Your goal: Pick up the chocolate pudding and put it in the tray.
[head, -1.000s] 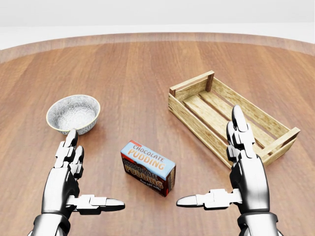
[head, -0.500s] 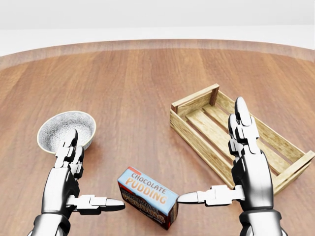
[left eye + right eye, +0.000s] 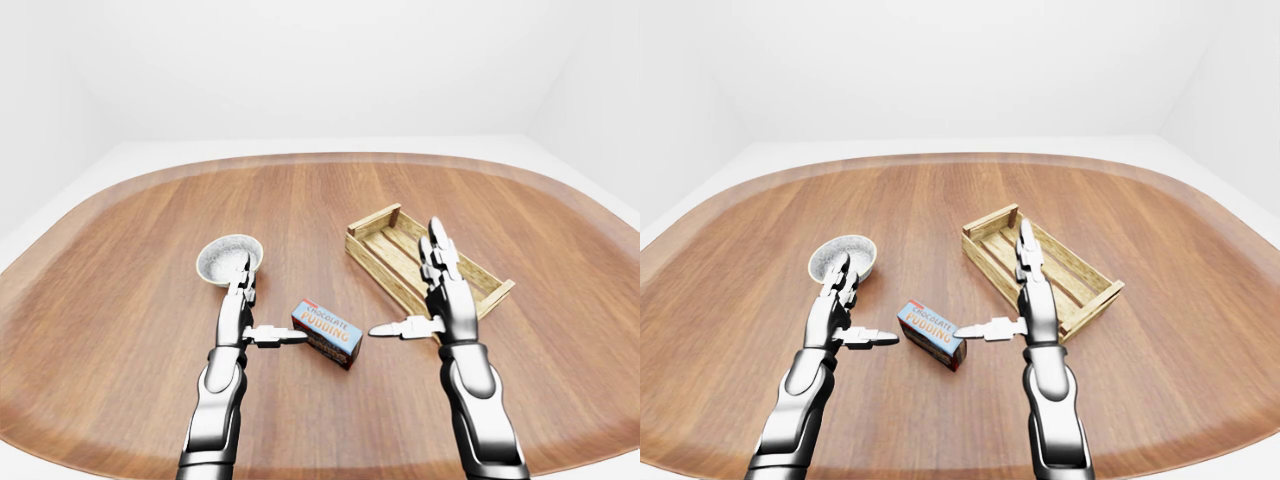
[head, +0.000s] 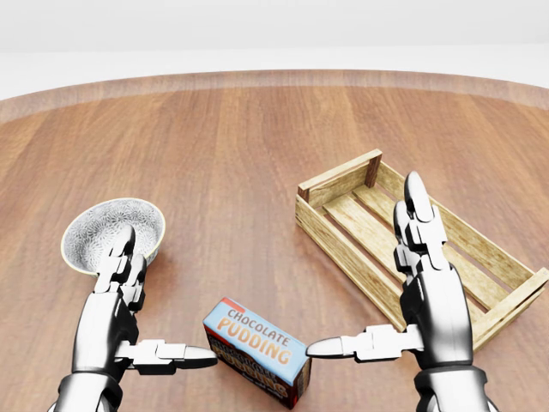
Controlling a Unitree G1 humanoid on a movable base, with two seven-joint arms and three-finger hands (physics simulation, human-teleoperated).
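Squarely between both spread-fingered hands, the chocolate pudding box point(image 4: 257, 349) lies slantwise, nearest the right hand point(image 4: 403, 300), whose thumb tip almost touches it, beside the wooden tray point(image 4: 343, 236).

Bare white room, wooden table point(image 3: 120, 300)

chocolate pudding box point(image 4: 257, 350): light blue top with orange and white lettering, dark brown side, red edge
tray point(image 4: 412, 242): pale yellowish wood, slatted
bowl point(image 4: 111, 233): white speckled with grey, cream rim
table point(image 4: 223, 154): reddish-brown wood grain
left hand point(image 4: 129, 322): glossy silver, black joints
right hand point(image 4: 412, 300): glossy silver, black joints
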